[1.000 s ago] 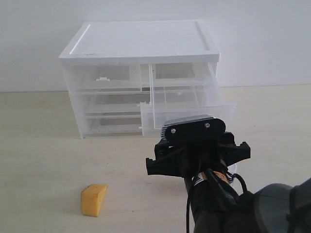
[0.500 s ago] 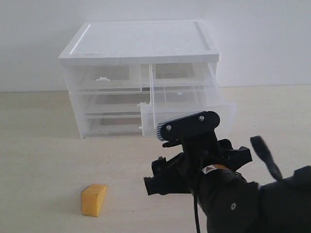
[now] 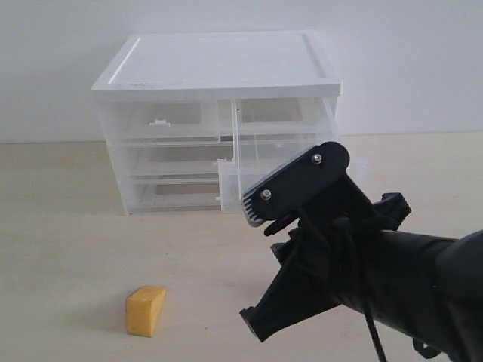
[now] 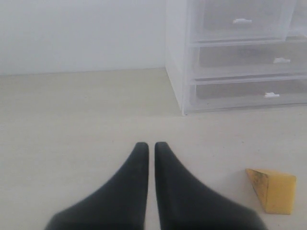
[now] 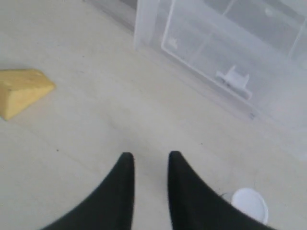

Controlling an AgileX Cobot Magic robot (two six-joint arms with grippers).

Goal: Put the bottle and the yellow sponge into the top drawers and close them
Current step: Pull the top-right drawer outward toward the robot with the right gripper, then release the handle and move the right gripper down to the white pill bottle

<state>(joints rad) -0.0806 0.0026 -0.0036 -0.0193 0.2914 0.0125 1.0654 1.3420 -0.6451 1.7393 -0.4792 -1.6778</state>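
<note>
The yellow sponge (image 3: 146, 310) lies on the table in front of the cabinet, left of my right arm (image 3: 339, 256); it also shows as a wedge (image 4: 274, 189) (image 5: 21, 91) in both wrist views. Of the top drawers, the left one (image 3: 162, 121) is closed and the right one (image 3: 290, 162) is pulled out. Only the bottle's white round cap (image 5: 248, 203) shows, on the table close beside one finger of my right gripper (image 5: 149, 154). That gripper stands narrowly open with nothing between its fingers. My left gripper (image 4: 151, 143) is shut and empty, above bare table.
The white-topped cabinet (image 3: 219, 64) stands against the back wall, with two full-width clear drawers (image 3: 166, 192) under the top ones. The open drawer's front and handle tab (image 5: 233, 76) jut out toward my right gripper. My right arm hides the table behind it in the exterior view.
My right arm has rolled and swung across the foreground, its camera mount now tilted. Its jaws have drawn much closer together. The sponge and the drawers have not moved.
</note>
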